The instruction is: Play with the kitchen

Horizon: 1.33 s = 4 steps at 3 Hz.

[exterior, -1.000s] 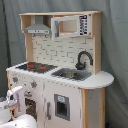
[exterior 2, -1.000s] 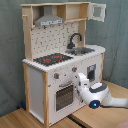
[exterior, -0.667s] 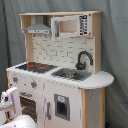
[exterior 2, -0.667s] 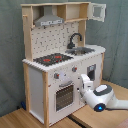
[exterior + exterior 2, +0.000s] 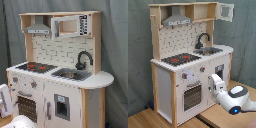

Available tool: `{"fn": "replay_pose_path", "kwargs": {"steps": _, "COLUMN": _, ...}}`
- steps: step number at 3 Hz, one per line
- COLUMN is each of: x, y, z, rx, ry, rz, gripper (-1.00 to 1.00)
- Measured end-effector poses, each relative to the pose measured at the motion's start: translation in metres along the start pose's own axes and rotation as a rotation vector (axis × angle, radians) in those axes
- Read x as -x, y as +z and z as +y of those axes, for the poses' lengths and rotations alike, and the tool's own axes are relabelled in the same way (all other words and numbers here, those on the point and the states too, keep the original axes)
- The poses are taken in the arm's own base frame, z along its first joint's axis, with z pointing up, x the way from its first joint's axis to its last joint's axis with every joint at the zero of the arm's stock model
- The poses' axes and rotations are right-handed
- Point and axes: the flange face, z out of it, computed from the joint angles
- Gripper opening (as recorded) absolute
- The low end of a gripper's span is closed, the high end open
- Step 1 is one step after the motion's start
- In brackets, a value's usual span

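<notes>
Risen away from the kitchen [image 5: 183,70] front, the pincer [image 5: 214,86] hides its state; no writing reads.

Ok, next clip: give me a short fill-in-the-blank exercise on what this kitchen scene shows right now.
1. The black faucet stands behind the steel ____.
2. The grey hood hangs above the black-red ____.
3. In the second exterior view, the arm is in front of the kitchen's ____ half.

Missing words: sink; hob; lower
</notes>
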Motion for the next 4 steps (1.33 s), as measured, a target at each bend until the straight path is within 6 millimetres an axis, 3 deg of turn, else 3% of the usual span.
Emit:
{"fn": "replay_pose_path", "kwargs": {"steps": 2, "x": -0.038, "y": -0.033, "z": 0.026, "rx": -0.01, "ry": -0.171, "rz": 0.076, "gripper": 1.0}}
{"fn": "replay_pose_path", "kwargs": {"steps": 4, "x": -0.071, "y": -0.052, "z": 0.032, "rx": -0.009, "ry": -0.387, "rz": 0.141, "gripper": 1.0}}
